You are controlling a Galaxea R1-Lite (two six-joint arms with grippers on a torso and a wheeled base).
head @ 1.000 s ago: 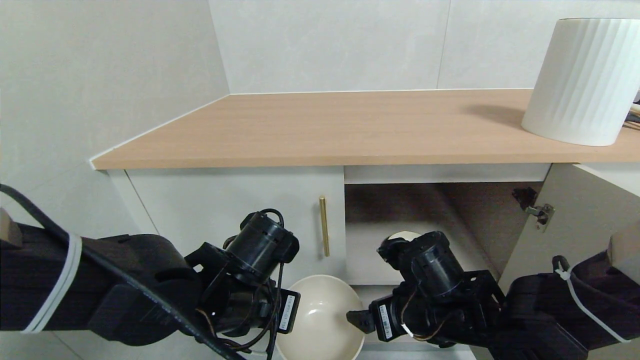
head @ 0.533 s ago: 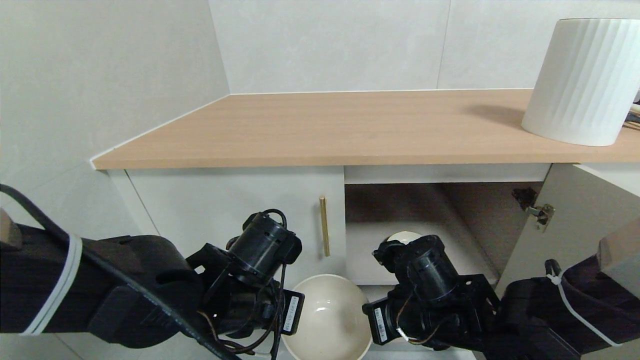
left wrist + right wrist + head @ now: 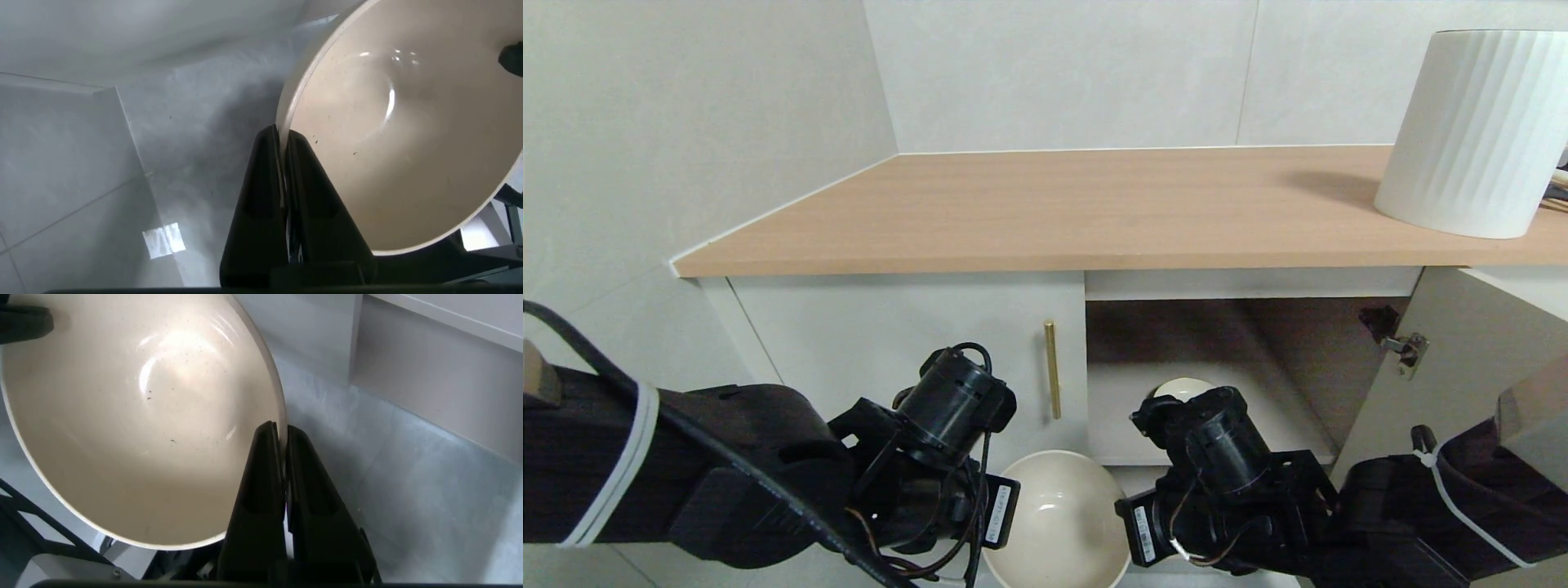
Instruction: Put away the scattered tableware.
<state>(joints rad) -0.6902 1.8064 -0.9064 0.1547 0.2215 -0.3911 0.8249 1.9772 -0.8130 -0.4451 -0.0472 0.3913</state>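
Observation:
A cream bowl (image 3: 1054,518) hangs low in front of the cabinet, held between both arms. My left gripper (image 3: 284,155) is shut on the bowl (image 3: 392,122) at its left rim. On the opposite side, my right gripper (image 3: 280,445) is shut on the rim of the bowl (image 3: 139,408). In the head view the left gripper (image 3: 995,523) and right gripper (image 3: 1125,527) flank the bowl. Another pale dish (image 3: 1180,386) sits on the shelf inside the open cabinet (image 3: 1217,359), partly hidden behind my right wrist.
The cabinet's right door (image 3: 1462,359) stands open; its left door with a brass handle (image 3: 1051,369) is closed. A wooden countertop (image 3: 1094,204) runs above, with a ribbed white container (image 3: 1474,131) at its right. Grey tiled floor (image 3: 163,147) lies below.
My right gripper has closed on the bowl's right rim. The bowl has shifted slightly to the right with the left gripper still on it.

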